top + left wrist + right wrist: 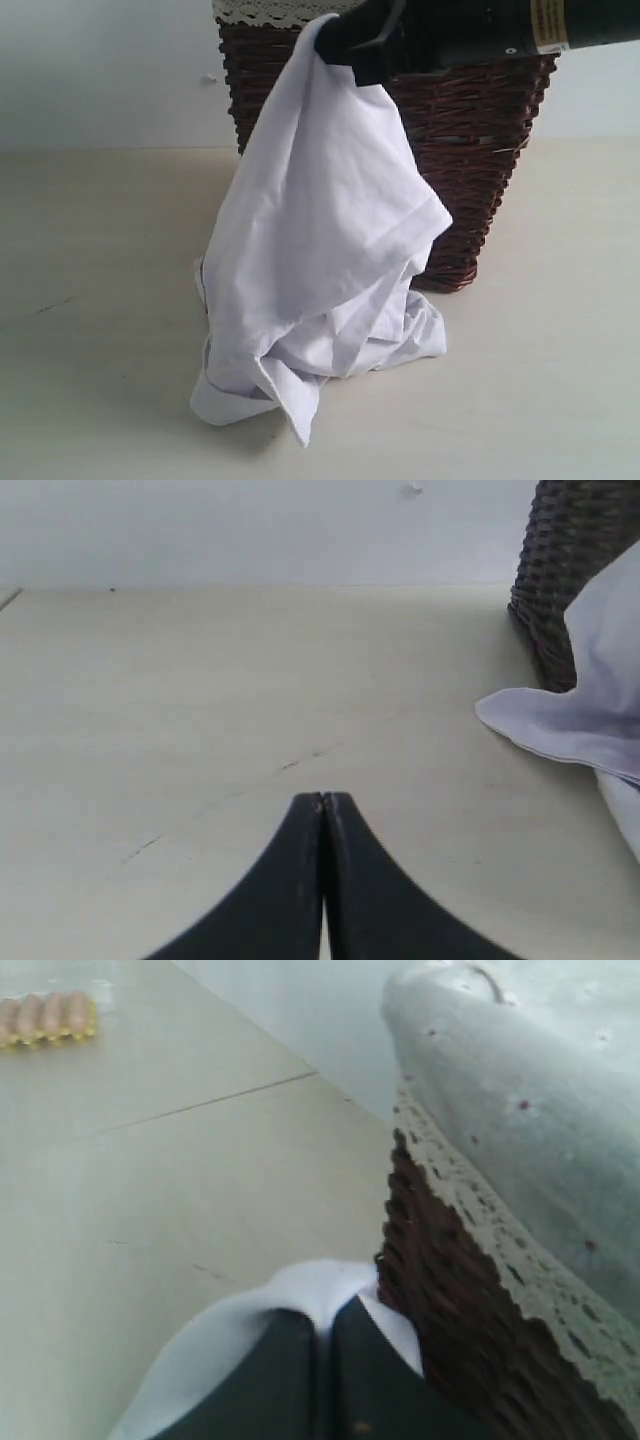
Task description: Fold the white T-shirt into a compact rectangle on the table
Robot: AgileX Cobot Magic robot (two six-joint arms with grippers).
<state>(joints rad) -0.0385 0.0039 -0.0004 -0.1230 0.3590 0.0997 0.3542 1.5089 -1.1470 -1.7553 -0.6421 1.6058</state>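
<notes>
White soft T-shirt (320, 250) hangs crumpled, pinched in right gripper (322, 1318); woven wicker basket (480, 150) behind; left gripper (323, 800) closed, empty.

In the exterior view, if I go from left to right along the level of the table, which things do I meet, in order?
table → white T-shirt, its lower part bunched on the table → dark brown wicker basket → table again
</notes>
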